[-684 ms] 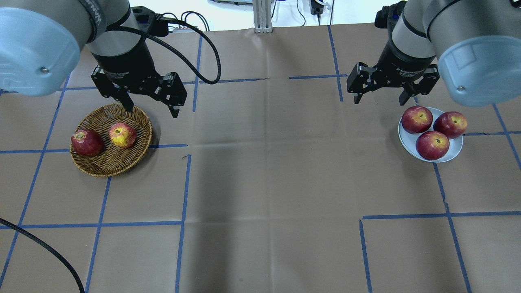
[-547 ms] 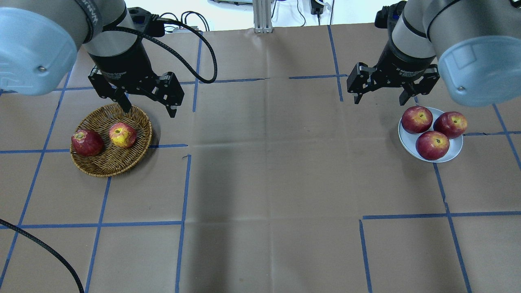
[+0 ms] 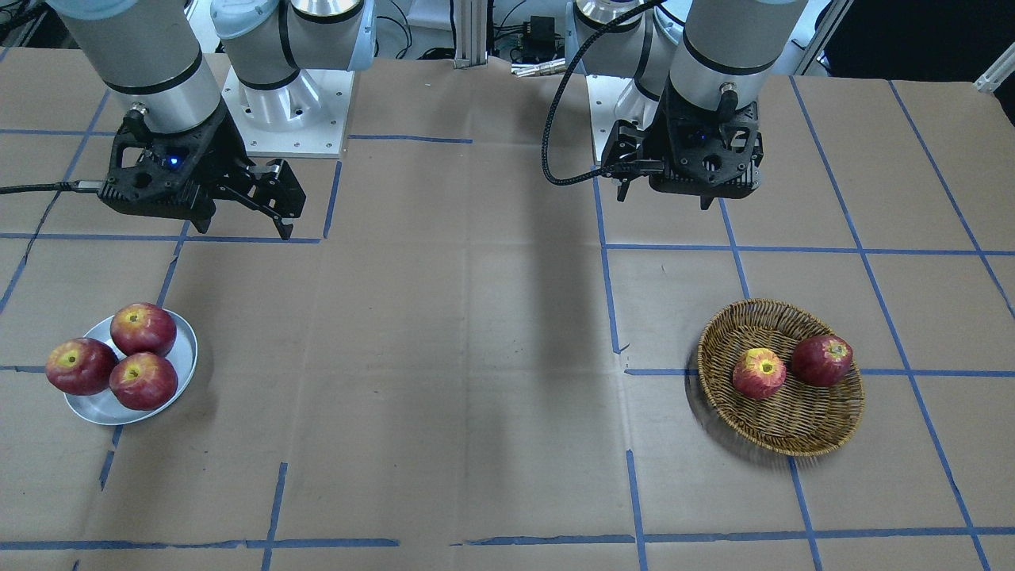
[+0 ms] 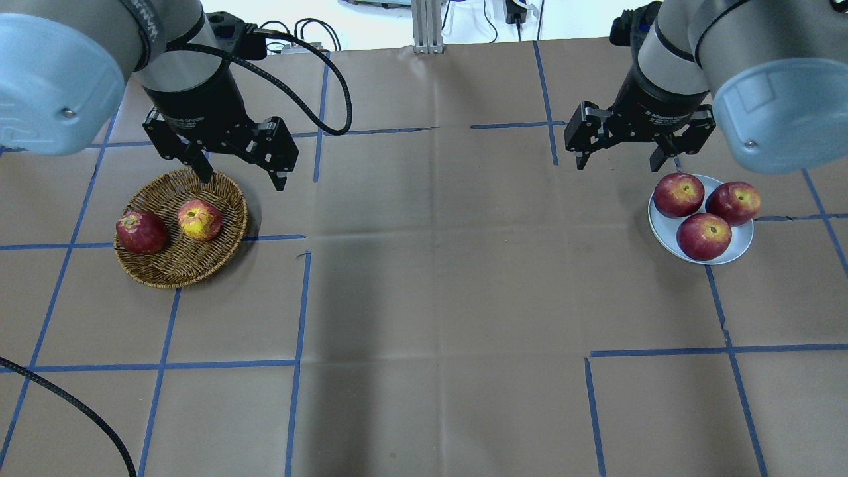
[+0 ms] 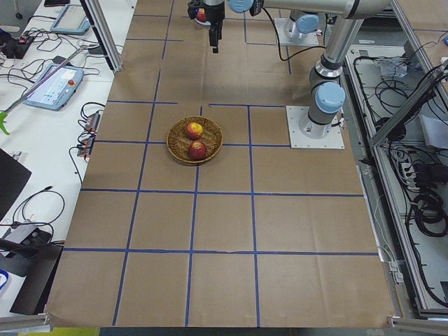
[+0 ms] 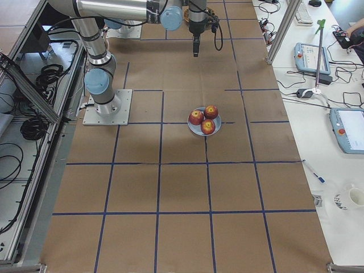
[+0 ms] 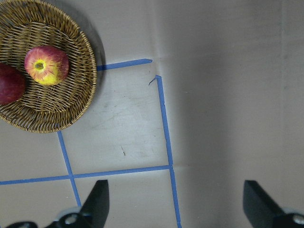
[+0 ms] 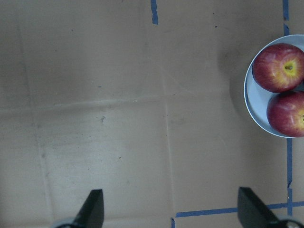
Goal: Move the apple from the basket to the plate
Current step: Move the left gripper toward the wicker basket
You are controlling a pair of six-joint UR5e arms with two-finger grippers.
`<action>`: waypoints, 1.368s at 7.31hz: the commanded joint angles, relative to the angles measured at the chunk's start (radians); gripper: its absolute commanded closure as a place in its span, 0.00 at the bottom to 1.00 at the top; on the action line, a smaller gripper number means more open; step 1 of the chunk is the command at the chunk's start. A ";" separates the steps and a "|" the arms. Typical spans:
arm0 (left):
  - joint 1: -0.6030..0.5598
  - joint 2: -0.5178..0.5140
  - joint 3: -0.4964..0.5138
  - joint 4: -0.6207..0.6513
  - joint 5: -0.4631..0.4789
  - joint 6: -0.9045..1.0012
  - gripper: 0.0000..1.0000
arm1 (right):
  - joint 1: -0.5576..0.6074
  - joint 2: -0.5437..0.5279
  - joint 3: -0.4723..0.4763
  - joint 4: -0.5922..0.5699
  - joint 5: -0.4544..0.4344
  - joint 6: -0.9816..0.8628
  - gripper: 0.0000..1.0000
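left gripper edged sideways a touch, fingers apart, empty. apple lies in basket, below and beyond them. right gripper spread near plate. i judge pick not begun.

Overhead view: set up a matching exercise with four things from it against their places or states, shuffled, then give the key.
Things
1. pale yellow-topped apple
2. dark red apple
3. plate
4. left gripper

Places or states
A. open, holding nothing
B. in the basket, at its rim toward the table's left end
C. carries three red apples
D. in the basket, on the side nearer the table's middle

Pairs: 1-D, 2-B, 3-C, 4-A
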 commanded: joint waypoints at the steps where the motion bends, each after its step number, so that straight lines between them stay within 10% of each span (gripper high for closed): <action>1: 0.000 0.000 -0.001 0.004 0.000 0.031 0.01 | 0.000 0.000 0.001 0.000 -0.002 -0.002 0.00; 6: 0.037 0.002 -0.004 0.002 -0.002 0.140 0.01 | 0.000 0.000 0.010 -0.002 0.000 -0.002 0.00; 10: 0.211 -0.066 -0.218 0.356 -0.003 0.569 0.02 | 0.000 0.000 0.010 0.000 0.000 -0.002 0.00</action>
